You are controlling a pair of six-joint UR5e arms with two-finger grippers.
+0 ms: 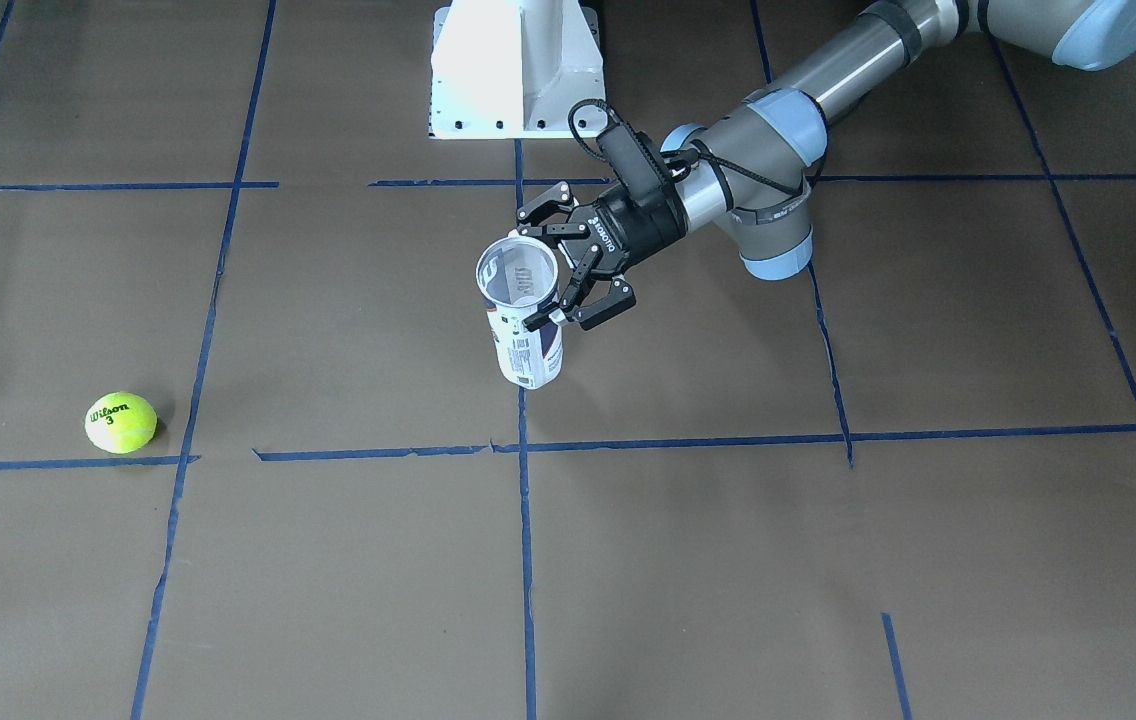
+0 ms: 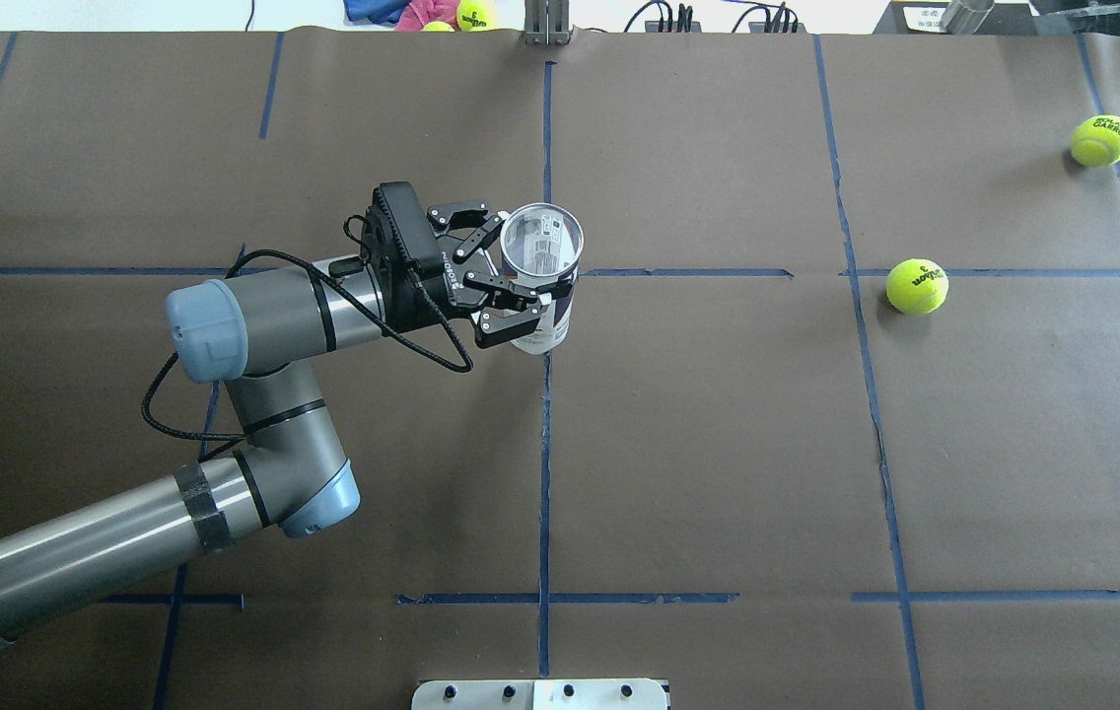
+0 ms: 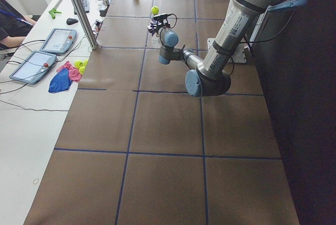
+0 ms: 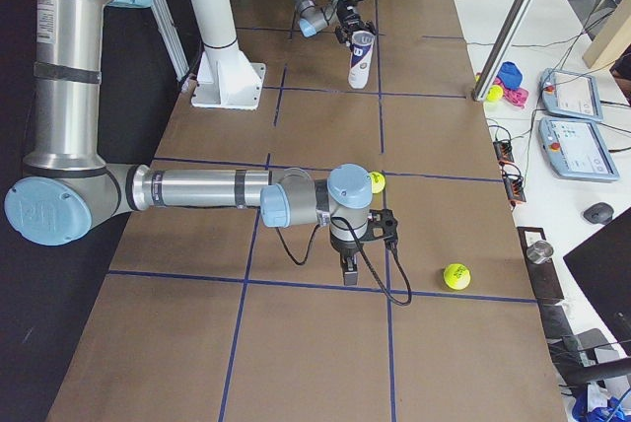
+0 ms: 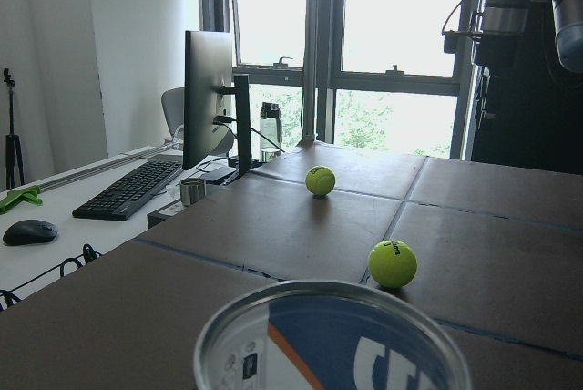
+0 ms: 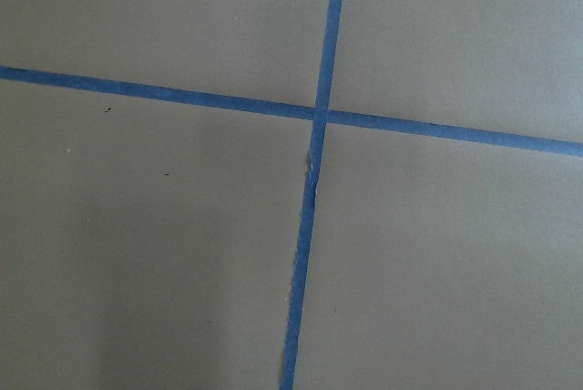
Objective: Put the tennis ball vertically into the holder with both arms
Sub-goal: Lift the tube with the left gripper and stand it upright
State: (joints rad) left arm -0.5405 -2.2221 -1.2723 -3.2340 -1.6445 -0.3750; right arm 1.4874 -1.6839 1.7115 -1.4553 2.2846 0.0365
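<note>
The holder (image 1: 528, 350) is a clear can with a navy and white label, upright with its open mouth up, near the table's middle. My left gripper (image 1: 529, 277) comes in from the side and is shut on it just below the rim; both also show in the overhead view, the holder (image 2: 550, 325) and the gripper (image 2: 519, 262). The tennis ball (image 2: 917, 286), yellow-green with "Wilson 3" print, lies on the table far to the right (image 1: 121, 422). My right gripper (image 4: 350, 269) points down over the table beside the ball (image 4: 376, 182); it is open.
A second yellow-green ball (image 2: 1102, 140) lies near the far right corner. The white pedestal base (image 1: 513, 70) stands at the robot's side. Blue tape lines grid the brown table. A desk with tablets (image 4: 567, 97) and a keyboard runs along the far edge.
</note>
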